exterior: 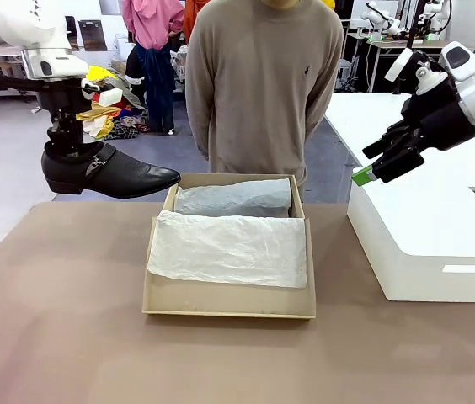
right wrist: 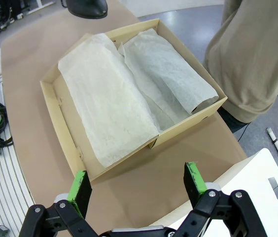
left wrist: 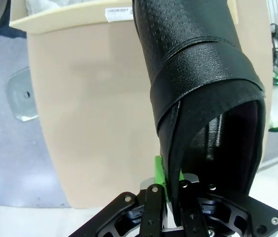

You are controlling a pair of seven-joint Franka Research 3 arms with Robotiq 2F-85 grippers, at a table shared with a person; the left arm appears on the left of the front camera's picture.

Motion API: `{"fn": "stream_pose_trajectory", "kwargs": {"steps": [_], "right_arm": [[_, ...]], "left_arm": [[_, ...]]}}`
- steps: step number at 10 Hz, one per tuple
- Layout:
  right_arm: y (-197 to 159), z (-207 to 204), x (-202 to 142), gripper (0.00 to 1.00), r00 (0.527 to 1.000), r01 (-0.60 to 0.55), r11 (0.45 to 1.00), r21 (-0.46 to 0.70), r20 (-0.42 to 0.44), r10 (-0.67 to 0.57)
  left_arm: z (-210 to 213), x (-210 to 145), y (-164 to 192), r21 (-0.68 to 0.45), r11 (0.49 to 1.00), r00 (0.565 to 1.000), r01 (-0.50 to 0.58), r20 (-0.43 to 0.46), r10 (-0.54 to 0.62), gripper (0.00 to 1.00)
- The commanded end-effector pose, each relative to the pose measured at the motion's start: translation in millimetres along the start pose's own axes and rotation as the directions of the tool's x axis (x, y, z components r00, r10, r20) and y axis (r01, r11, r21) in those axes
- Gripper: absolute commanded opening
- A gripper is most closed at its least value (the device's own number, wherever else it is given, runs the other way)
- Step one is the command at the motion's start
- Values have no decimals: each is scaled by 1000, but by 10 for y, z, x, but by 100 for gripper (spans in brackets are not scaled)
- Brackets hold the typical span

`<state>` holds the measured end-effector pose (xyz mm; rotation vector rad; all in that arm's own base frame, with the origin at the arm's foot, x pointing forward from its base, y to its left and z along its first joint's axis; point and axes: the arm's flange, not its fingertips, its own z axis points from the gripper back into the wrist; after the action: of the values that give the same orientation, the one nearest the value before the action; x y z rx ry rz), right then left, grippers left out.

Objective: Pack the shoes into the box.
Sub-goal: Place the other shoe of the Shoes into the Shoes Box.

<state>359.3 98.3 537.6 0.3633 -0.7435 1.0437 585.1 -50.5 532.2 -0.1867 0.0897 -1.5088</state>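
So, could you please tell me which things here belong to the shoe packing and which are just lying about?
Job: black shoe gripped by the shut left claw; tan box; tissue paper inside it; open right claw.
Lying about: large white block; heap of clothes behind.

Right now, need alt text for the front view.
The left pincer holds a glossy black shoe in the air left of the open tan box, toe toward it. The box, lined with white tissue paper, sits in front of a standing person. The right pincer hangs open near the white block.
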Motion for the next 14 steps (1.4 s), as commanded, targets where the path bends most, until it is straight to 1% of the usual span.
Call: {"fn": "stream_pose_trajectory", "kwargs": {"steps": [1,3,4,5,6,7,8,10,11,12,13,14], "right_arm": [[-25,-15,-1,100,1000,-11,1000,13,21,11],[-25,-15,-1,100,1000,-11,1000,13,21,11],[-25,-15,-1,100,1000,-11,1000,13,21,11],[-25,-15,-1,100,1000,-11,1000,13,21,11],[-25,-15,-1,100,1000,-11,1000,13,21,11],[-25,-15,-1,100,1000,-11,1000,13,21,11],[-25,-15,-1,100,1000,-11,1000,13,21,11],[-25,-15,-1,100,1000,-11,1000,13,21,11],[-25,-15,-1,100,1000,-11,1000,13,21,11],[-25,-15,-1,100,1000,-11,1000,13,21,11],[-25,-15,-1,100,1000,-11,1000,13,21,11],[-25,-15,-1,100,1000,-11,1000,13,21,11]], "left_arm": [[21,-87,0,3,1000,1000,-16,9,16,0],[-6,-42,11,-1,1000,1000,-7,1,7,0],[18,13,-31,36,981,982,-190,28,189,0],[41,61,-91,53,932,933,-359,39,357,0],[37,108,-168,94,851,857,-516,47,514,0],[39,159,-250,102,783,789,-614,68,610,0],[42,227,-320,103,689,697,-717,69,714,0],[73,382,-446,141,519,536,-843,135,834,0],[101,470,-523,137,480,497,-867,150,855,0],[99,538,-561,120,427,442,-896,154,884,0],[67,575,-567,109,393,406,-913,143,903,0],[47,574,-573,130,418,433,-899,129,892,0]]}}
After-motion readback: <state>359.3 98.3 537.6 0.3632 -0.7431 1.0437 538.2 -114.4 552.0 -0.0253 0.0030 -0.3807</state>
